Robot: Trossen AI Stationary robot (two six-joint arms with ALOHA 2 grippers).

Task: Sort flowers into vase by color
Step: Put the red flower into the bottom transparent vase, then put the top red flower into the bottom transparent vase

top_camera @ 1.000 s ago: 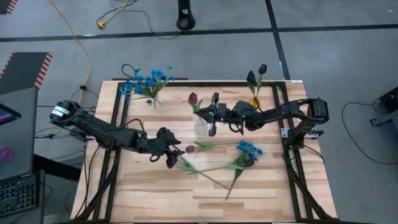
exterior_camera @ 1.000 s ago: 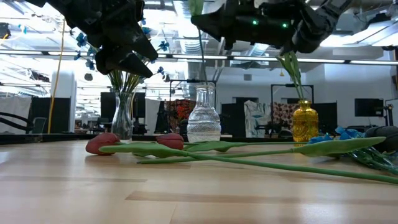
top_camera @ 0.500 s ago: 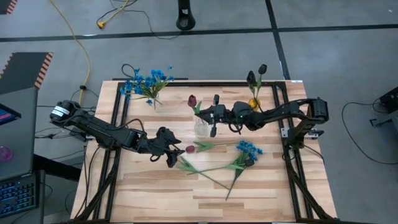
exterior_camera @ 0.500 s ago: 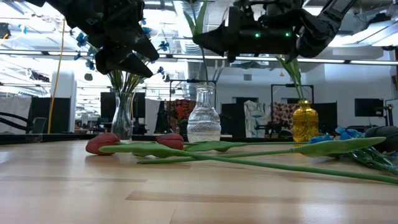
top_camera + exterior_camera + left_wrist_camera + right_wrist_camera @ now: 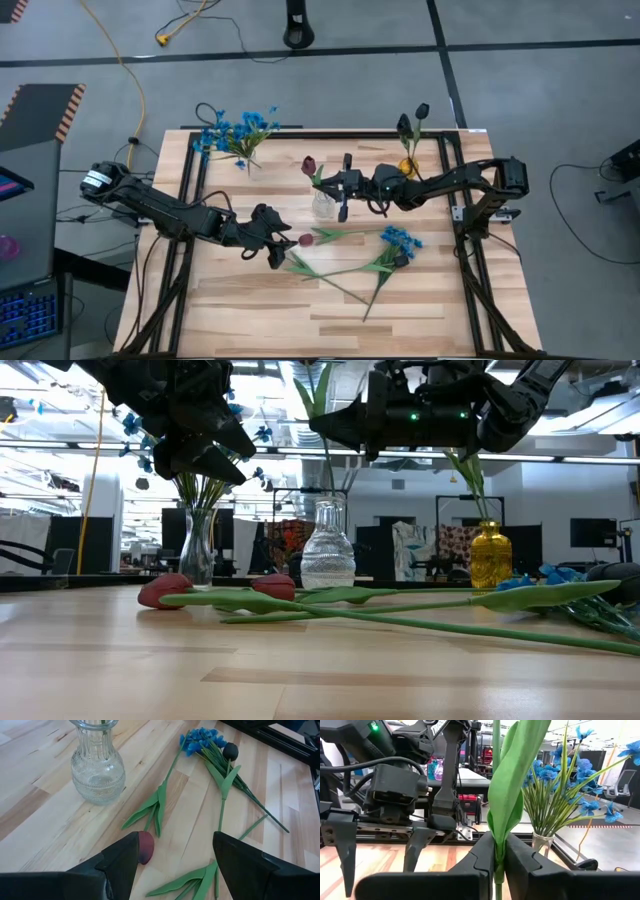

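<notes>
Over the middle of the worktop [image 5: 250, 310] the right tool [image 5: 343, 187] is clamped on a dark red tulip's stem [image 5: 496, 795], so I'd keep it plumb and ease it straight down into the clear vase [image 5: 324, 204] just beneath, while the left tool [image 5: 281, 243] hovers spread above a loose red bud [image 5: 145, 847].

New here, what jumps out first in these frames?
The right gripper holds a dark red flower by its stem above the clear glass vase at the table's middle. The left gripper hangs open over the red bloom of a sprig lying on the wood. Blue flowers already fill a vase at the far-left corner.
</notes>
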